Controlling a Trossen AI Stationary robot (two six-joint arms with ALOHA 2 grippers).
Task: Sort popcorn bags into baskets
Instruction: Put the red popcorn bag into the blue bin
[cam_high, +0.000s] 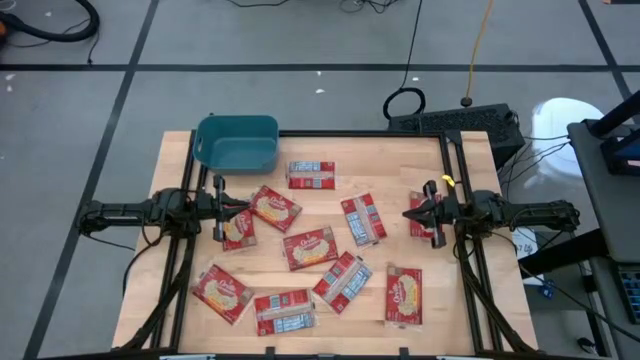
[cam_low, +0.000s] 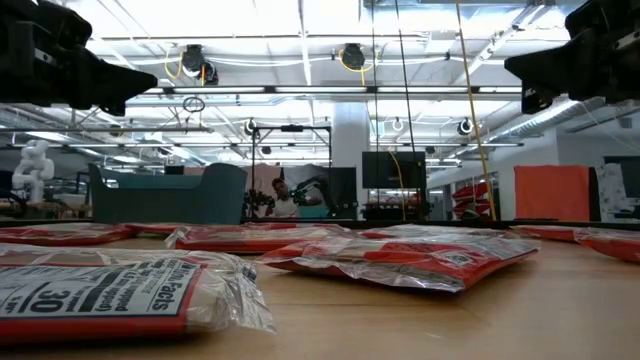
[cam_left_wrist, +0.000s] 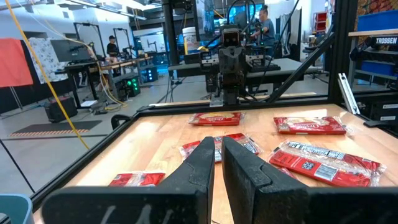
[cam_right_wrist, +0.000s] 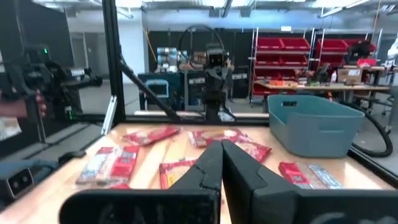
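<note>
Red flat plastic popcorn packets, cream-pictured on one face and pale-printed on the other, lie scattered flat across the pale wooden tabletop, none yet in the teal rounded plastic bin at its far left corner. Both arms wait at the sides, raised above the wood. The left pincer is nearly pressed together and empty over the nearest packets; the right pincer is pressed together, also empty, likely poised to start.

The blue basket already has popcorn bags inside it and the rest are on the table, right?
Not quite. The high view shows the blue basket empty; no popcorn bags are inside it. All of them lie spread on the wooden table.
</note>
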